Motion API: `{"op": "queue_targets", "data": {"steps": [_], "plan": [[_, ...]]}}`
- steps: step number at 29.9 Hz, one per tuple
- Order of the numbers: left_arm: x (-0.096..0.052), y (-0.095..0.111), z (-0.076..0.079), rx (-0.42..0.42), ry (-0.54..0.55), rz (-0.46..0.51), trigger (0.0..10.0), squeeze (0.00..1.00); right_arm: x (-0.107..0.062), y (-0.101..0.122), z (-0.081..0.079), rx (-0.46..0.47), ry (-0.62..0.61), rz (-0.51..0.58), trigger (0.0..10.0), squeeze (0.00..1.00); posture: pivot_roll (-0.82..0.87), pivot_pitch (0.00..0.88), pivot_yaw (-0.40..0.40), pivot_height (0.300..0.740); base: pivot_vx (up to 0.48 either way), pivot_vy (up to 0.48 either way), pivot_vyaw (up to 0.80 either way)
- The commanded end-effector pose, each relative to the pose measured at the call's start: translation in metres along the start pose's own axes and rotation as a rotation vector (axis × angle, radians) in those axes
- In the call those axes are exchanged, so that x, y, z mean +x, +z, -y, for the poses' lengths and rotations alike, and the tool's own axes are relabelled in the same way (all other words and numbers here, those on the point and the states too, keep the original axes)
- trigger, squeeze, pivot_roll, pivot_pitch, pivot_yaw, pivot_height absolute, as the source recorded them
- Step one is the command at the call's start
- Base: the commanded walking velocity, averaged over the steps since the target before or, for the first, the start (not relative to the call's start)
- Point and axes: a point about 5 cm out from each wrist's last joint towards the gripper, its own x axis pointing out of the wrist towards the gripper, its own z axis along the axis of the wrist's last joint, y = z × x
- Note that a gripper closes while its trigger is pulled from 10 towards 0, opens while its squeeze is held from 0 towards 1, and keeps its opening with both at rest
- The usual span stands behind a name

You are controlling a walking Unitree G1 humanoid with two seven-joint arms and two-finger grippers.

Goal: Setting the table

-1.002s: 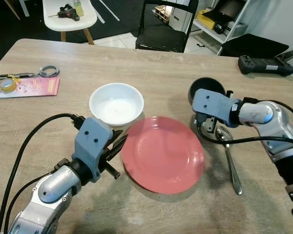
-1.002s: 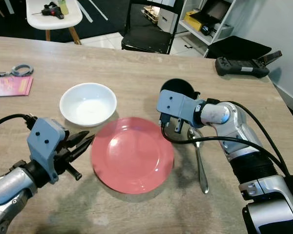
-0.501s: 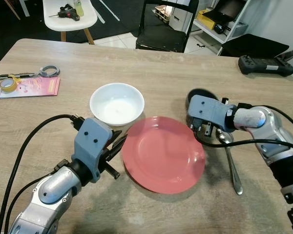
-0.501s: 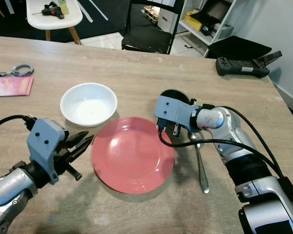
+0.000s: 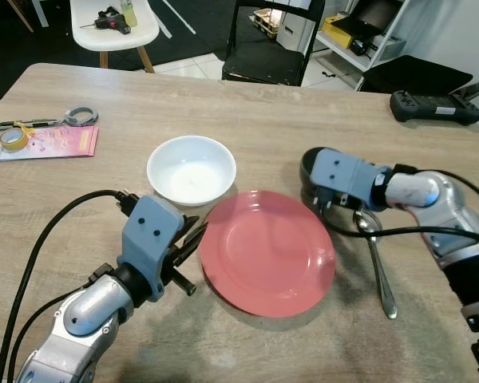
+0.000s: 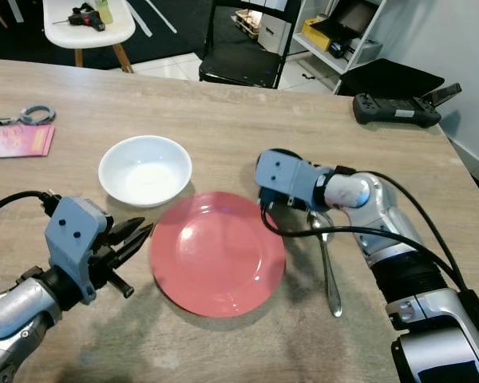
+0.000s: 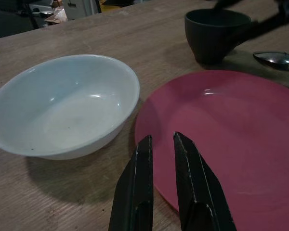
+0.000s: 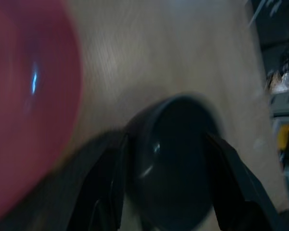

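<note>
A red plate (image 5: pixel 267 251) lies at the middle of the wooden table, and a white bowl (image 5: pixel 191 170) stands just behind its left side. On the plate's right lies a metal spoon (image 5: pixel 377 259). The dark cup (image 7: pixel 216 41) stands behind the plate's right edge. My right gripper (image 8: pixel 166 142) is open, with one finger (image 8: pixel 106 192) on each side of the cup (image 8: pixel 171 168); whether they touch it is blurred. My left gripper (image 7: pixel 162 138) is shut and holds nothing. It hovers low at the plate's left rim, near the bowl.
A pink booklet (image 5: pixel 57 142) with a yellow tape roll (image 5: pixel 13 140) lies at the table's far left. At the back right corner sits a black controller (image 5: pixel 435 106). A white chair (image 5: pixel 112 20) and a black chair (image 5: pixel 267 40) stand beyond the far edge.
My right gripper has opened at the cup, and its fingers now straddle it. The left arm, plate, bowl and spoon have stayed put.
</note>
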Motion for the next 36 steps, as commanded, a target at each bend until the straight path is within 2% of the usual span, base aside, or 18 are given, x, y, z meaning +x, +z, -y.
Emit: {"op": "queue_targets", "data": {"steps": [1, 2, 4, 9, 11, 13, 14, 16, 17, 19, 20, 21, 22, 23, 25, 30, 33, 36], "plan": [[-0.001, -0.003, 0.004, -0.007, -0.017, -0.017, 10.0, 0.00, -0.006, 0.004, 0.003, 0.018, -0.016, 0.035, 10.0, 0.00, 0.07, 0.152, 0.018, 0.740, 0.000, 0.000, 0.00], [-0.002, -0.003, 0.004, -0.007, -0.019, -0.020, 10.0, 0.00, -0.012, 0.019, 0.006, 0.048, -0.042, 0.132, 10.0, 0.00, 0.08, 0.152, 0.019, 0.740, 0.000, 0.000, 0.00], [-0.002, -0.004, 0.004, -0.007, -0.020, -0.022, 10.0, 0.00, -0.019, 0.032, 0.008, 0.069, -0.067, 0.210, 10.0, 0.00, 0.07, 0.153, 0.025, 0.740, 0.000, 0.000, 0.00], [-0.002, -0.003, 0.004, -0.006, -0.025, -0.022, 10.0, 0.00, -0.030, 0.046, 0.010, 0.093, -0.100, 0.295, 10.0, 0.00, 0.07, 0.154, 0.030, 0.740, 0.000, 0.000, 0.00], [-0.002, -0.003, 0.004, -0.006, -0.027, -0.023, 10.0, 0.00, -0.033, 0.051, 0.013, 0.104, -0.134, 0.330, 10.0, 0.00, 0.07, 0.154, 0.035, 0.740, 0.000, 0.000, 0.00], [0.000, -0.004, 0.004, -0.005, -0.030, -0.024, 10.0, 0.00, -0.039, 0.061, 0.021, 0.163, -0.234, 0.406, 10.0, 0.00, 0.07, 0.153, 0.037, 0.740, 0.000, 0.000, 0.00], [0.000, -0.004, 0.004, -0.005, -0.030, -0.024, 10.0, 0.00, -0.039, 0.061, 0.021, 0.163, -0.234, 0.406, 10.0, 0.00, 0.07, 0.153, 0.037, 0.740, 0.000, 0.000, 0.00], [0.004, -0.003, 0.003, -0.011, -0.019, -0.015, 10.0, 0.00, -0.036, 0.065, 0.025, 0.296, -0.367, 0.457, 10.0, 0.00, 0.07, 0.152, 0.036, 0.740, 0.000, 0.000, 0.00], [0.004, -0.003, 0.003, -0.011, -0.019, -0.015, 10.0, 0.00, -0.036, 0.065, 0.025, 0.296, -0.367, 0.457, 10.0, 0.00, 0.07, 0.152, 0.036, 0.740, 0.000, 0.000, 0.00], [0.011, 0.000, 0.001, -0.031, 0.025, 0.008, 10.0, 0.00, -0.028, 0.061, 0.021, 0.536, -0.532, 0.489, 10.0, 0.00, 0.07, 0.151, 0.033, 0.740, 0.000, 0.000, 0.00], [0.014, 0.002, 0.000, -0.041, 0.042, 0.018, 10.0, 0.00, -0.026, 0.058, 0.019, 0.626, -0.582, 0.494, 10.0, 0.00, 0.07, 0.151, 0.033, 0.740, 0.000, 0.000, 0.00], [0.018, 0.004, 0.000, -0.055, 0.064, 0.030, 10.0, 0.00, -0.022, 0.054, 0.013, 0.700, -0.636, 0.496, 10.0, 0.00, 0.06, 0.150, 0.030, 0.740, 0.000, 0.000, 0.00], [0.021, 0.006, -0.001, -0.078, 0.092, 0.047, 10.0, 0.00, -0.016, 0.046, 0.002, 0.813, -0.692, 0.475, 10.0, 0.00, 0.06, 0.150, 0.028, 0.740, 0.000, 0.000, 0.00], [0.021, 0.006, -0.001, -0.078, 0.092, 0.047, 10.0, 0.00, -0.016, 0.046, 0.002, 0.813, -0.692, 0.475, 10.0, 0.00, 0.06, 0.150, 0.028, 0.740, 0.000, 0.000, 0.00], [0.026, 0.009, -0.004, -0.112, 0.140, 0.068, 10.0, 0.00, -0.016, 0.031, -0.012, 0.859, -0.826, 0.415, 10.0, 0.00, 0.07, 0.151, 0.023, 0.740, 0.000, 0.000, 0.00], [0.027, 0.010, -0.006, -0.132, 0.162, 0.074, 10.0, 0.00, -0.018, 0.026, -0.018, 0.881, -0.882, 0.394, 10.0, 0.00, 0.07, 0.151, 0.021, 0.740, 0.000, 0.000, 0.00], [0.029, 0.011, -0.017, -0.157, 0.258, 0.084, 10.0, 0.00, -0.024, 0.016, -0.031, 0.865, -0.972, 0.355, 10.0, 0.00, 0.06, 0.149, 0.018, 0.740, 0.000, 0.000, 0.00], [0.031, 0.011, -0.023, -0.147, 0.311, 0.080, 10.0, 0.00, -0.026, 0.011, -0.034, 0.874, -1.016, 0.321, 10.0, 0.00, 0.06, 0.145, 0.020, 0.740, 0.000, 0.000, 0.00]]}}
